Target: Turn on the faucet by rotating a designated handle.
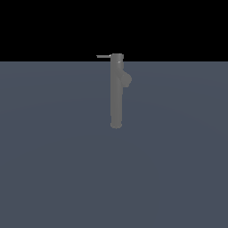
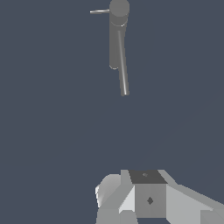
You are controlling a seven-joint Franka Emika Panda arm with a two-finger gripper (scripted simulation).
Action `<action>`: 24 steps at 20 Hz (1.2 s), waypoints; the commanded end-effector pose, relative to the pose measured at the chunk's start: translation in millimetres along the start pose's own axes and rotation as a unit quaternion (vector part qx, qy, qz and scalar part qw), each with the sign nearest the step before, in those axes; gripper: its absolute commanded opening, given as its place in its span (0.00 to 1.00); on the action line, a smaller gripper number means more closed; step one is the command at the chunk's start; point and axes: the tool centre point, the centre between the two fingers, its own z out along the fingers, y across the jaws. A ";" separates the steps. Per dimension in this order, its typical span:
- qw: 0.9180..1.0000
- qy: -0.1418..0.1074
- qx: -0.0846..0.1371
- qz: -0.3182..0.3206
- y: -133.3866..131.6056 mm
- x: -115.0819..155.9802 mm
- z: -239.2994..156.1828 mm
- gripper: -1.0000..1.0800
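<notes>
The faucet (image 1: 116,91) is a tall slim grey column standing on the dark floor in the middle of the exterior view, with a short rounded spout (image 1: 127,80) on the side toward that view's right. The handle (image 1: 103,56) is a thin flat lever sticking out from the column's top toward that view's left. In the wrist view the faucet (image 2: 115,41) is seen from above, far off, with the handle (image 2: 99,11) beside its cap and the spout (image 2: 123,74) running out as a long rod. White gripper parts (image 2: 146,197) show at that picture's edge, well apart from the faucet. No separate fingertips can be made out.
A flat dark grey-blue floor (image 1: 53,169) spreads all around the faucet. Black background lies beyond its far edge. The arm does not show in the exterior view.
</notes>
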 end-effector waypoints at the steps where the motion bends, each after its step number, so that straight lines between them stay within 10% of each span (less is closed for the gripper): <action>1: 1.000 0.000 0.000 0.000 0.0 0.0 0.0 0.00; 24: 1.000 -0.013 -0.012 -0.023 -21.8 25.4 8.2 0.00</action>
